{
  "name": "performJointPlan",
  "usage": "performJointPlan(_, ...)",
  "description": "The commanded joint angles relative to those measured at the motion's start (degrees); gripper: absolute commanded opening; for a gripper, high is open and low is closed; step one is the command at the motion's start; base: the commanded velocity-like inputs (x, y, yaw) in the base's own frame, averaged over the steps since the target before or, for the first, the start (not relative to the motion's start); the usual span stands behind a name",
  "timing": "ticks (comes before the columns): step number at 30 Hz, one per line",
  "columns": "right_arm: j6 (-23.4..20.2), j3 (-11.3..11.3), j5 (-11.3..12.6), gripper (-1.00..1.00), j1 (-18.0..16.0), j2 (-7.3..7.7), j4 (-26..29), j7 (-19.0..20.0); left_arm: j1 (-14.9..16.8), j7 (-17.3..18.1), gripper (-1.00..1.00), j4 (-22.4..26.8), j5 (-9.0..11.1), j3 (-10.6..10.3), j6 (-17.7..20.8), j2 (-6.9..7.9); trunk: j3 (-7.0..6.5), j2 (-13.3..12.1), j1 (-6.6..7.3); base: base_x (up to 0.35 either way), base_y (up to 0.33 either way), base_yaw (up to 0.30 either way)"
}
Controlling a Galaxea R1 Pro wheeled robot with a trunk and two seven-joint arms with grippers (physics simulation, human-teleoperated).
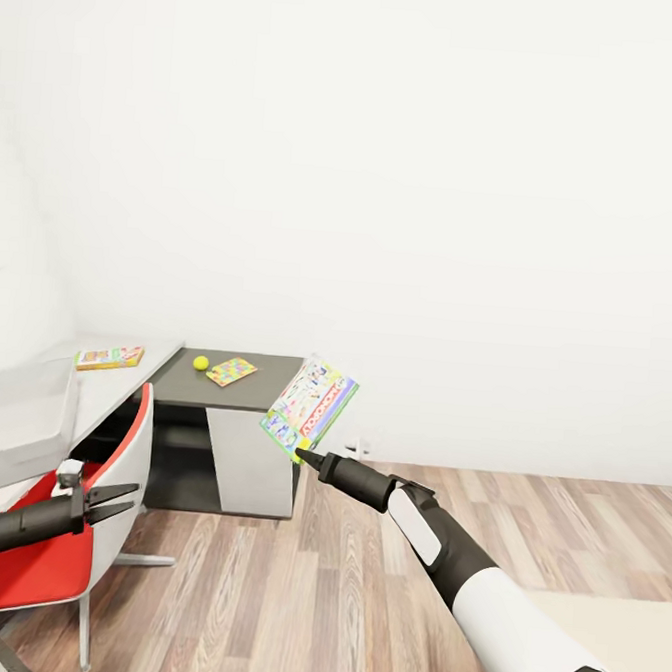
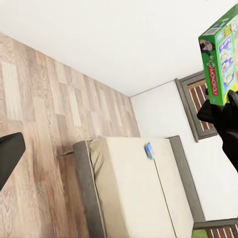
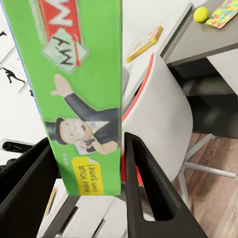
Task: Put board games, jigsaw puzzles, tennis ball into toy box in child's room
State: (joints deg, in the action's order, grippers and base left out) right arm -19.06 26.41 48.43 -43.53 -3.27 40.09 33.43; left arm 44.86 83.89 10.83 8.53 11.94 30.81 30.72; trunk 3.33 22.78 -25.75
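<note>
White walls and a wood-plank floor (image 1: 359,578) frame the L-shaped counter (image 1: 242,395) at middle left of the head view. On its dark wing lie the tennis ball (image 1: 201,363) and, just beside it, one jigsaw puzzle (image 1: 231,372). A yellow-orange board game (image 1: 109,358) lies on the pale section, upper left. The toy box (image 1: 19,419) sits at the left edge. A red-and-white chair (image 1: 71,538) stands at the counter.

Right gripper (image 3: 87,163): jaws pinching a green Monopoly box (image 3: 82,89), lettered "MONOPOLY" and "Make YOUR own game!", held at frame centre. Left gripper (image 1: 114,501): jaws spread, holding nothing.

A small blue box (image 2: 149,150) lies on the cream bed (image 2: 144,193).
</note>
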Motion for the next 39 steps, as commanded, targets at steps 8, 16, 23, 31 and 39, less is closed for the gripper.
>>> performJointPlan(8,-0.5,0.0,0.5,-1.0,-0.1,-0.12,0.1,0.0,0.0,0.3,1.0,0.0,0.3,-0.3,0.5,0.05,0.26,0.1,-0.04,0.0,0.0,0.259)
performJointPlan(16,-0.5,0.0,0.5,-1.0,-0.1,-0.21,0.1,0.0,0.0,0.4,1.0,0.0,0.3,-0.3,0.3,0.01,0.55,0.1,-0.04,0.0,0.0,0.272)
performJointPlan(23,-0.5,0.0,0.5,-1.0,0.0,-0.25,0.0,0.0,0.0,0.4,1.0,0.0,0.3,-0.3,0.2,-0.04,0.9,0.1,-0.04,0.0,0.0,0.249)
performJointPlan(31,-0.5,0.0,0.7,-1.0,-0.1,0.18,0.1,0.4,0.0,0.4,1.0,0.0,0.3,-0.3,0.2,-0.04,1.12,0.1,-0.04,0.0,0.0,0.096)
performJointPlan(39,-0.5,0.0,0.8,-1.0,-0.1,0.26,0.1,0.4,0.0,0.4,1.0,0.0,0.3,-0.3,0.2,-0.04,1.13,0.1,-0.04,0.0,0.0,0.029)
